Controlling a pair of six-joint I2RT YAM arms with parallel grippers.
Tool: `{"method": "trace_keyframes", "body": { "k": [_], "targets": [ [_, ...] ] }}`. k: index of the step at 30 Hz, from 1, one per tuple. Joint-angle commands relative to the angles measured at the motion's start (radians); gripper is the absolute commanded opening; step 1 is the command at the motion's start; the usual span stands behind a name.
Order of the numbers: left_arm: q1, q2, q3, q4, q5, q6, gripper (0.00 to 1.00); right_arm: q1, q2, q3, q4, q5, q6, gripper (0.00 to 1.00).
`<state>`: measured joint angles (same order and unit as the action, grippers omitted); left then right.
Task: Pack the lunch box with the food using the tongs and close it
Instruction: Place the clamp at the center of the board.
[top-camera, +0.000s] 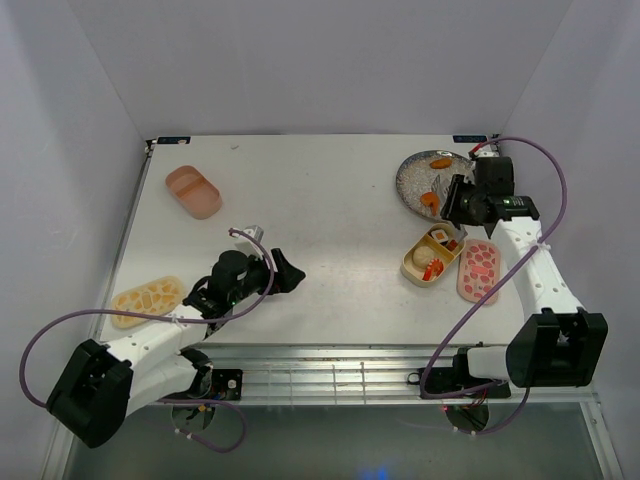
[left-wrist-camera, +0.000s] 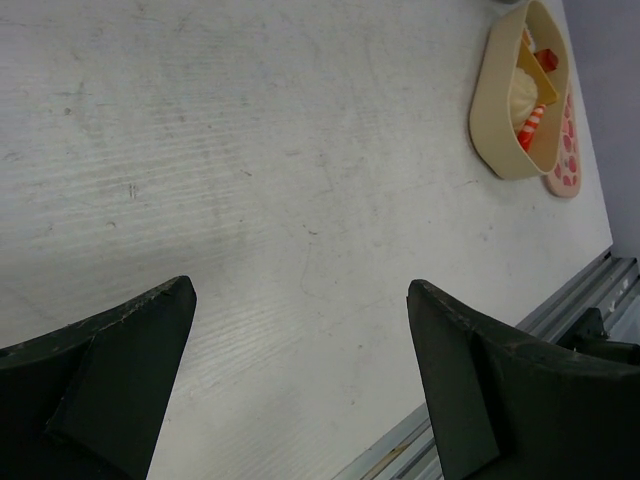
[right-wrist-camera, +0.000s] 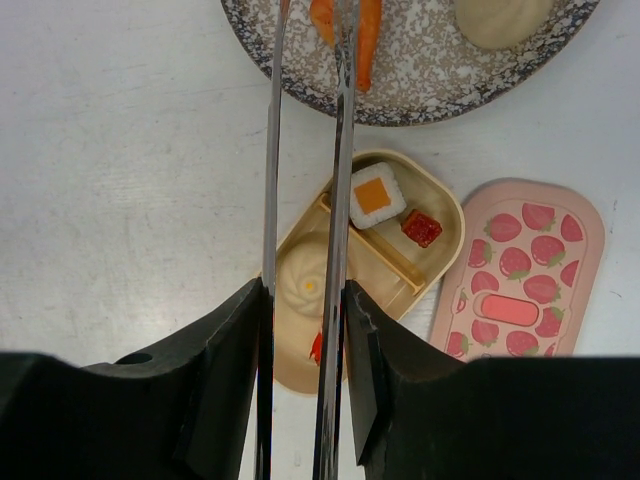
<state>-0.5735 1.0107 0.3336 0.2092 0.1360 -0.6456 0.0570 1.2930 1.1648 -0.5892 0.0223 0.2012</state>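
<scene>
My right gripper (right-wrist-camera: 303, 290) is shut on the thin silvery tongs (right-wrist-camera: 338, 150). Their two arms reach up over the grey speckled plate (right-wrist-camera: 430, 70). An orange piece (right-wrist-camera: 322, 18) lies between the arms at the frame's top edge, where the tips are cut off. The same orange piece curves out just right of them. The tan lunch box tray (right-wrist-camera: 440, 200) below holds an orange-topped rice piece (right-wrist-camera: 375, 195), a red cube (right-wrist-camera: 421, 228) and a cream bun (right-wrist-camera: 305, 285). My left gripper (left-wrist-camera: 300, 290) hangs open over bare table, nothing in it.
A pink strawberry-patterned lid (top-camera: 478, 270) lies right of the tan tray (top-camera: 432, 255). Another cream bun (right-wrist-camera: 500, 18) sits on the plate (top-camera: 415, 185). A pink tray (top-camera: 193, 190) stands far left at the back, and a yellow lid (top-camera: 147, 300) lies near the left front edge.
</scene>
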Motion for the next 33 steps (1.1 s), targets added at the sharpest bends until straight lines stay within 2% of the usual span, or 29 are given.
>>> {"method": "trace_keyframes", "body": {
  "k": [1,6,10,13,20,28,33],
  "targets": [
    [-0.005,0.017,0.036,0.001,-0.048,0.021,0.98,0.006,0.019,0.038,0.078,-0.012,-0.014,0.42],
    [-0.006,0.045,0.051,-0.001,-0.062,0.003,0.98,0.006,0.025,0.029,0.114,-0.012,-0.022,0.42],
    [-0.006,0.063,0.111,-0.054,-0.075,0.004,0.98,0.024,-0.009,-0.036,0.161,-0.091,-0.026,0.42],
    [-0.006,0.068,0.149,-0.106,-0.121,0.006,0.98,0.046,-0.023,-0.073,0.187,-0.093,-0.032,0.42],
    [-0.006,0.066,0.241,-0.143,-0.116,-0.019,0.98,0.084,-0.034,-0.103,0.212,-0.113,-0.037,0.41],
    [-0.006,0.057,0.334,-0.198,-0.090,-0.028,0.98,0.122,-0.003,-0.071,0.226,-0.087,-0.029,0.41],
    [-0.006,0.019,0.366,-0.255,-0.095,-0.022,0.98,0.239,0.011,-0.051,0.204,0.003,-0.023,0.41]
  ]
}}
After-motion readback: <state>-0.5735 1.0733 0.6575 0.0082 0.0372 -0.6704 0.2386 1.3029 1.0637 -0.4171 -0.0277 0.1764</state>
